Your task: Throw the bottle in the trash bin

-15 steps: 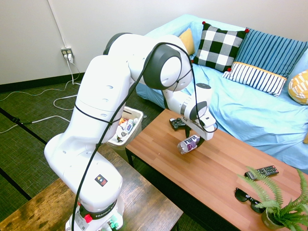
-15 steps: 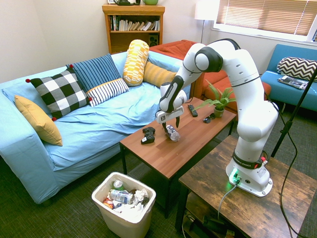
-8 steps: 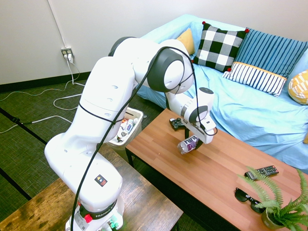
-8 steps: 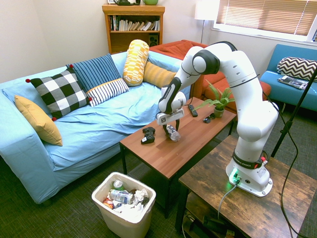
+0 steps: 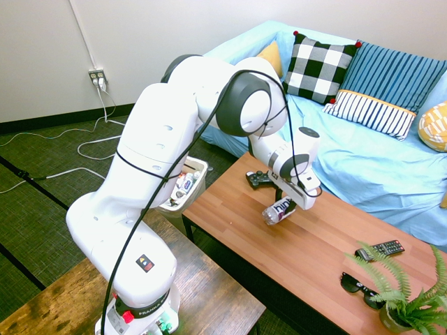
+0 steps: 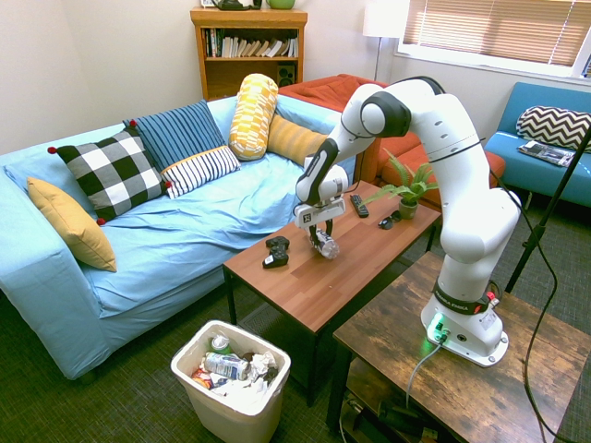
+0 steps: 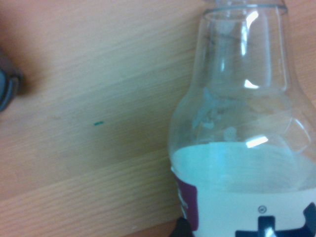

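Compared with a moment ago, the gripper (image 5: 286,202) is sitting slightly further along the desk (image 5: 328,251) and its fingers are narrowing around the bottle (image 5: 278,209), which is lying on the desktop just beside the black game controller (image 5: 257,179). Whether they are already pinching it cannot be told. The trash bin (image 6: 231,383) is standing on the floor off the desk's end, well apart, so lift and carry are remaining.

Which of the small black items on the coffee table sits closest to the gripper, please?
The game controller, just beside the gripper; the remote and sunglasses lie toward the fern.

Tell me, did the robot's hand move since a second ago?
Yes. The gripper slid a little along the coffee table, away from the game controller and toward the remote.
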`<state>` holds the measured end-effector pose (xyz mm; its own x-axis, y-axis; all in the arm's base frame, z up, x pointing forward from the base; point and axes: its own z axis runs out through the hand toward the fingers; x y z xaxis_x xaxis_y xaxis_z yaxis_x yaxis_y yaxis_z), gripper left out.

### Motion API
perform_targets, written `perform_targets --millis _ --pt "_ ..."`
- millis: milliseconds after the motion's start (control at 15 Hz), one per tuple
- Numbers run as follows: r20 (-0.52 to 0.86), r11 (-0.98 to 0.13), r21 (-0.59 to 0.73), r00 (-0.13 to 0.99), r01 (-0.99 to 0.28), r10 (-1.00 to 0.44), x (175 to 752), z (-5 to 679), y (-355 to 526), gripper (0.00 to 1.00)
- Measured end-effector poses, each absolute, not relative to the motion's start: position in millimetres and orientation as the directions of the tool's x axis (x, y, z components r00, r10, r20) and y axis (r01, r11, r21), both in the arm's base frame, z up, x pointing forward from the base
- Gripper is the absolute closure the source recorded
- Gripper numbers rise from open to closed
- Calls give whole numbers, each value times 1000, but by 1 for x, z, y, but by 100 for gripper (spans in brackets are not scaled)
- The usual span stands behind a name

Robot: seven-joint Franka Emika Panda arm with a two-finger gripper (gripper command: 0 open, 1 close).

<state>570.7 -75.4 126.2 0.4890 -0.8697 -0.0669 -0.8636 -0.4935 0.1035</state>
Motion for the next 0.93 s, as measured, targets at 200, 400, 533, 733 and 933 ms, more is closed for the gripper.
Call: perform_targets --millis 200,400,533,733,933 --pt "-57 -519 48 516 -853 -854 578 182 -66 100" --pt "-32 -591 -8 590 -807 -806 556 245 -7 100" --pt "-5 -639 -13 639 -769 -769 526 274 53 100" --pt "34 -698 -26 697 -716 -716 475 301 157 100" --pt "79 -735 -24 732 -677 -677 431 303 260 100"
